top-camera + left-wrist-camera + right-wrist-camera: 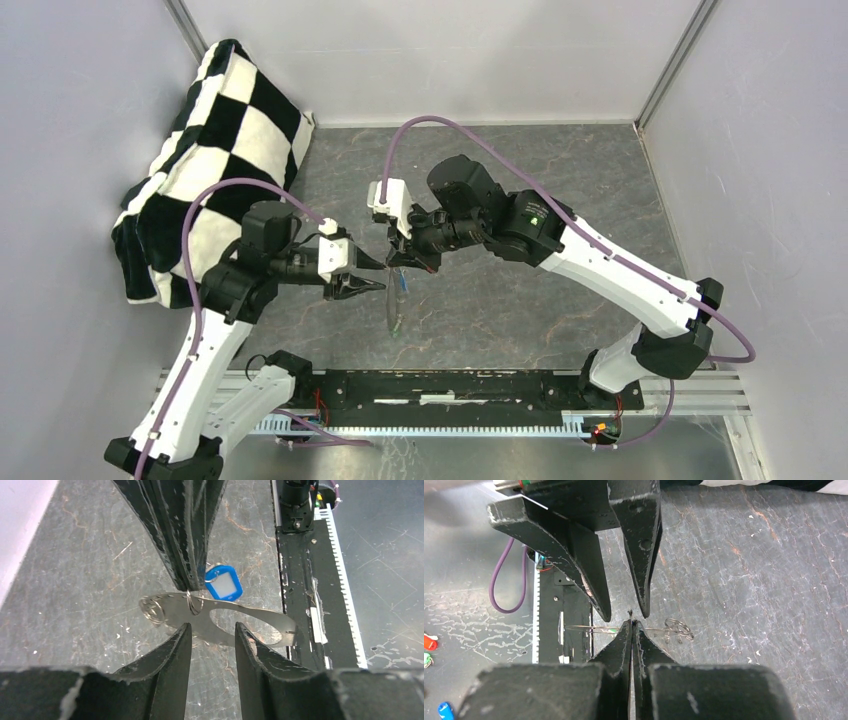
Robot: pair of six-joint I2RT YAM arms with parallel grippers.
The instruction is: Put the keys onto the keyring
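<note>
Dark marbled tabletop [560, 290], grey walls, black-and-white checkered cloth [215, 140] bunched at far left. Blue key [223, 582] has a pale label insert, any writing unreadable. Both arms reach inward and meet mid-table, fingers pointing at each other. Right gripper [631, 622] is clamped tight on the keyring [172, 612], a flat grey oval loop held up off the table, with small split rings [152, 609] at one end. Blue key hangs just beside the right fingertips; attached or not, cannot tell. Left gripper [213, 627] is partly spread, jaws either side of the keyring's edge, contact unclear. Red key [429, 642], green key [427, 660] and second blue key [444, 710] lie past the near rail.
</note>
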